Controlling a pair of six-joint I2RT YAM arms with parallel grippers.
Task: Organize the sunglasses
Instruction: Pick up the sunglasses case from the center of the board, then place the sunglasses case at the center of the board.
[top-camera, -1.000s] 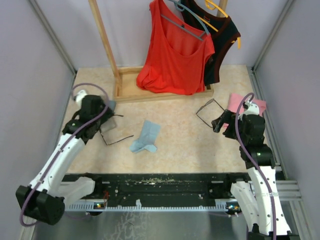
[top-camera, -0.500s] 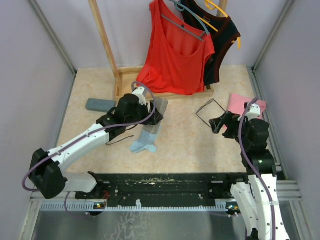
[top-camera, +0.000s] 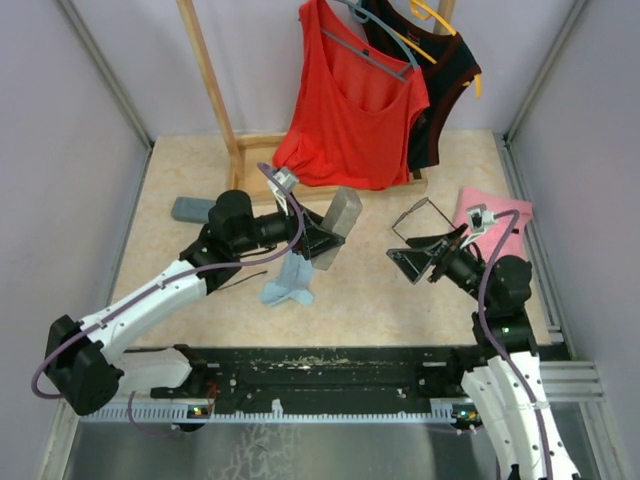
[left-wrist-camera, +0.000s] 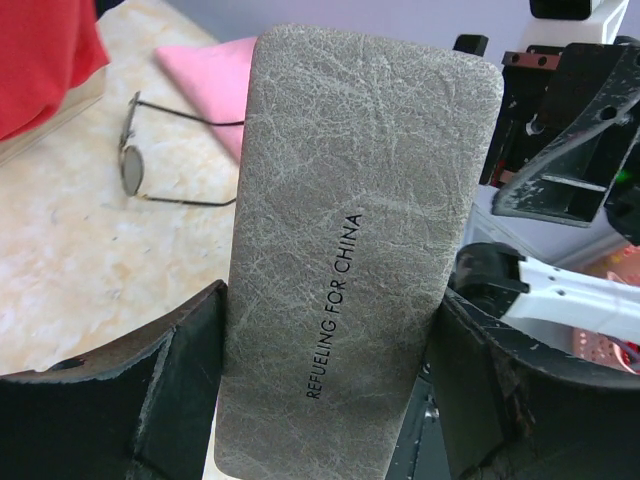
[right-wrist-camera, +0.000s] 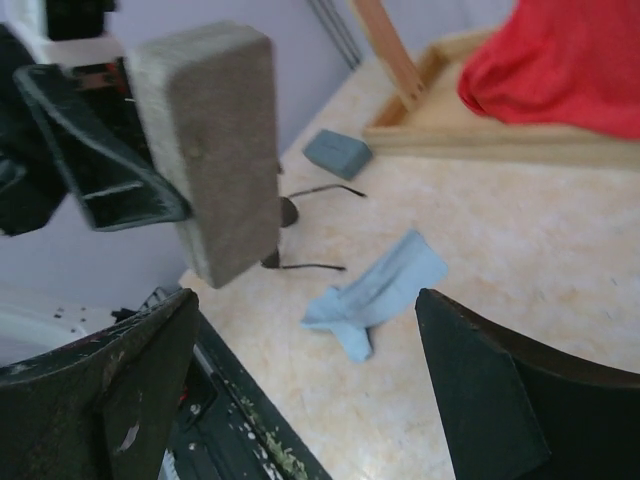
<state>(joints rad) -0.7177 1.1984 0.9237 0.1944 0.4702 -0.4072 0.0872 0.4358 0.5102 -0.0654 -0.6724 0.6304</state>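
One handover step: grey oblong case (left-wrist-camera: 360, 230) beside light blue cloth (top-camera: 290, 280) | left gripper (top-camera: 328, 240): clamping it | right gripper (top-camera: 410, 260): spread, empty | next: likely grasp free end.

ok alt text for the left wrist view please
A grey case printed REFUELING FOR CHINA fills the view, gripped by the left gripper. Behind it, sunglasses lie on the beige table near a pink cloth.
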